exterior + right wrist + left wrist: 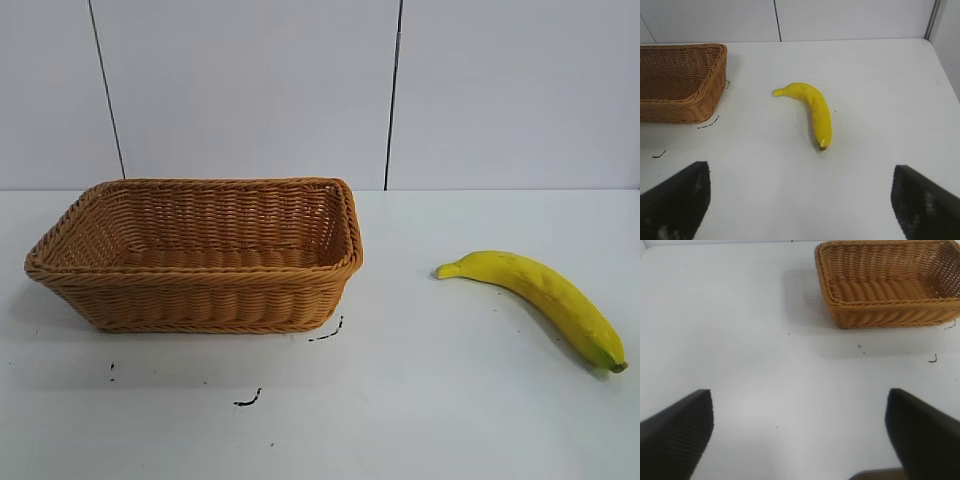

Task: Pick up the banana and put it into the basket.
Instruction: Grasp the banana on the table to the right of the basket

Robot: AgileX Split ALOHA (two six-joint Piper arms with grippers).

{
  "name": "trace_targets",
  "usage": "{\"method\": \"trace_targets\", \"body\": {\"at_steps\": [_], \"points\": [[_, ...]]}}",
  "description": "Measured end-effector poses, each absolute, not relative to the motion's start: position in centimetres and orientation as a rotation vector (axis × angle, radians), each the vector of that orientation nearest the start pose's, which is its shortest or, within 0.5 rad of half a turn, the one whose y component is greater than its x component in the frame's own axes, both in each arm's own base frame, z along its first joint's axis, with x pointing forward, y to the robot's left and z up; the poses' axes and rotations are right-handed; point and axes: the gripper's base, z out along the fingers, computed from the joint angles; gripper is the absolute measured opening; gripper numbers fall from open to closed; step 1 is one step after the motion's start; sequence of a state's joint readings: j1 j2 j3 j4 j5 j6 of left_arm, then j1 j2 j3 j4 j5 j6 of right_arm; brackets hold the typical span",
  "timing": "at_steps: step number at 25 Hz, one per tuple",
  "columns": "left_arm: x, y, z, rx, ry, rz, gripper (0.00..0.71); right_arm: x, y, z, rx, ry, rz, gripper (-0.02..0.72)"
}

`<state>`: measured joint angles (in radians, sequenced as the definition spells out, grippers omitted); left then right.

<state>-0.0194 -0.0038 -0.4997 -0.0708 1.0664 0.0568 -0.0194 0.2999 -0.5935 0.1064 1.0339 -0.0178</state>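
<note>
The yellow banana (545, 296) lies on the white table at the right, its dark tip toward the front right. It also shows in the right wrist view (815, 110). The orange-brown wicker basket (200, 300) stands empty at the left; it also shows in the left wrist view (880, 315) and the right wrist view (680, 107). Neither gripper shows in the exterior view. My right gripper (801, 200) is open and empty, above the table short of the banana's dark tip. My left gripper (800, 435) is open and empty, over bare table away from the basket.
The white table (420, 400) carries a few small black marks (248, 400) in front of the basket. A white panelled wall (300, 90) stands behind the table.
</note>
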Motion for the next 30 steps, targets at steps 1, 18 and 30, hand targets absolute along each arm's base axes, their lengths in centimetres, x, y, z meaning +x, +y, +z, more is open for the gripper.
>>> {"method": "trace_targets", "body": {"at_steps": [1, 18, 30], "points": [[-0.6, -0.6, 27.7, 0.082, 2.043, -0.061, 0.693, 4.9, 0.7, 30.4, 0.015, 2.264, 0.11, 0.69], [-0.6, -0.6, 27.7, 0.082, 2.043, -0.061, 0.693, 25.9, 0.3, 31.8, -0.116, 2.741, 0.094, 0.69], [-0.6, -0.6, 27.7, 0.082, 2.043, -0.061, 0.693, 34.2, 0.2, 27.3, -0.449, 2.719, 0.041, 0.69]]}}
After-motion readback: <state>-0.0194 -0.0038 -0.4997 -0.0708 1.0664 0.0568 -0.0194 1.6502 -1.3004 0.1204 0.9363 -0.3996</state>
